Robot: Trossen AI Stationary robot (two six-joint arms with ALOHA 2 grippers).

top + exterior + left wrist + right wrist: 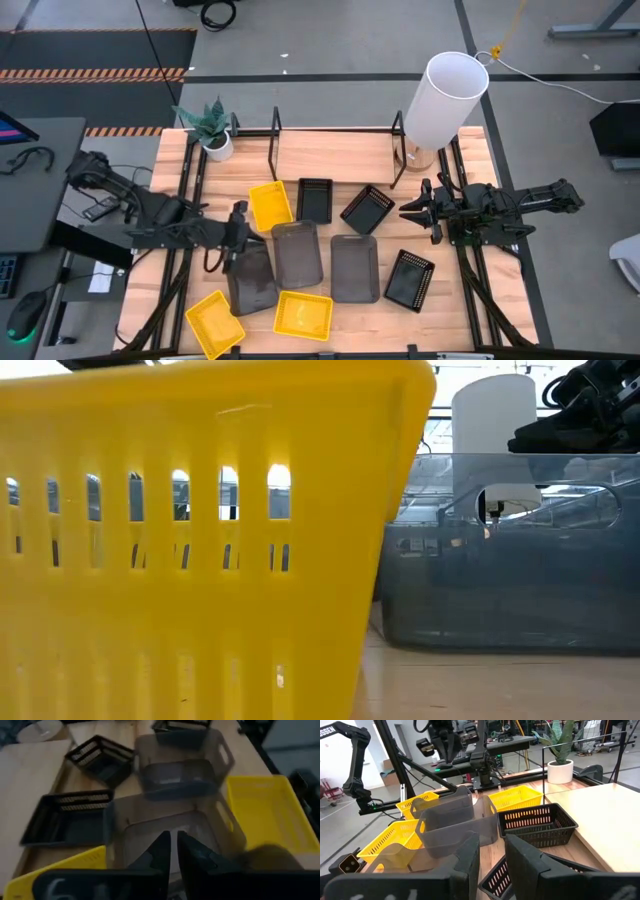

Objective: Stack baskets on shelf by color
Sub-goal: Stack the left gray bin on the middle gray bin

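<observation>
Three yellow baskets (271, 205) (215, 322) (304, 313), three larger dark grey baskets (298, 254) (355, 267) (252, 282) and three black perforated baskets (315, 200) (367, 209) (410, 279) lie open side up, scattered on the table. The black tube shelf (276, 133) stands along the far edge, holding none.

— What else sits on my table (330, 150) today?

— A tall white cylinder (445, 100) stands at the far edge, toward the right. A small potted plant (212, 130) in a white pot occupies the far left corner.

— And off the wood?

— My desk (40, 170) lies to the left, with a cable on it, and a mouse (25, 315) glows green nearer the front.
</observation>
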